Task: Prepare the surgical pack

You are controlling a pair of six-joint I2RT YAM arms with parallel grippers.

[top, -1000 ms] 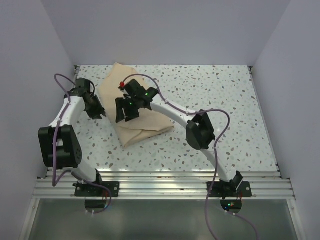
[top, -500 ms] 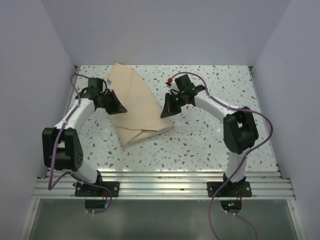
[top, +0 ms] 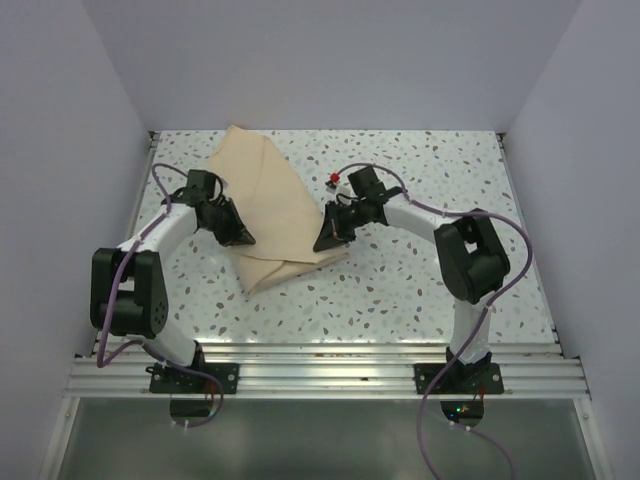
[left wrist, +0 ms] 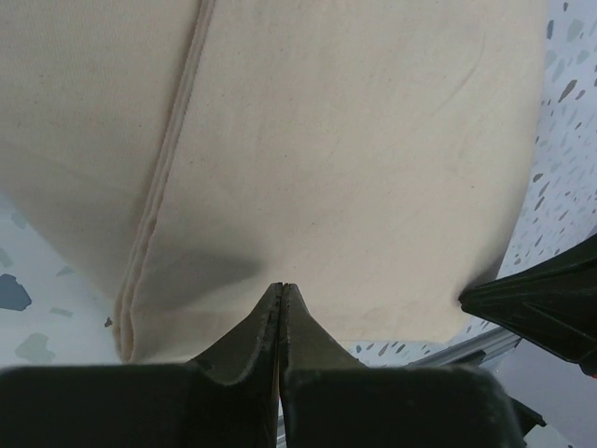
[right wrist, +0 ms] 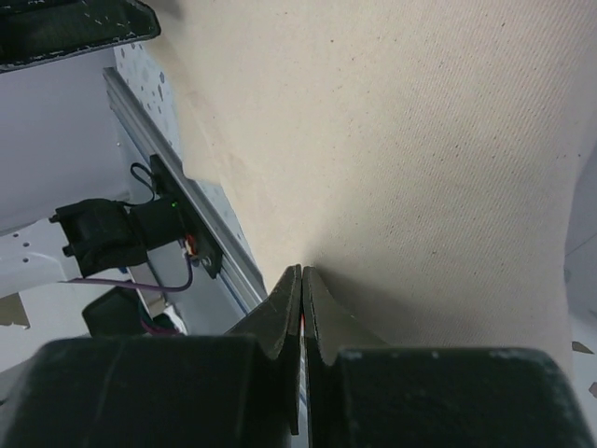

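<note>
Speckled tabletop (top: 420, 280) lay beneath the folded tan wrap sheet (top: 268, 195). At the sheet's left edge my left gripper (top: 240, 237) had its jaws shut tight. At the sheet's right edge my right gripper (top: 322, 243) was clamped shut too. Whether either pinched cloth, I couldn't tell.

You've got one tan cloth bundle (top: 272, 205) on one speckled table (top: 430, 165). Two arms: left arm (top: 165, 235), right arm (top: 420, 212). Two pincers, one per arm: left pincer (top: 243, 239), right pincer (top: 321, 245). Each wrist view gives you two fingers (left wrist: 250, 338) on its pincer. Two purple cables (top: 165, 168), one running along each arm. One small red bit (top: 332, 180) by the right arm's wrist. One metal rail (top: 320, 372) at the near edge, with two base mounts (top: 195, 378) on it. Three pale walls (top: 320, 60) around the table.
</note>
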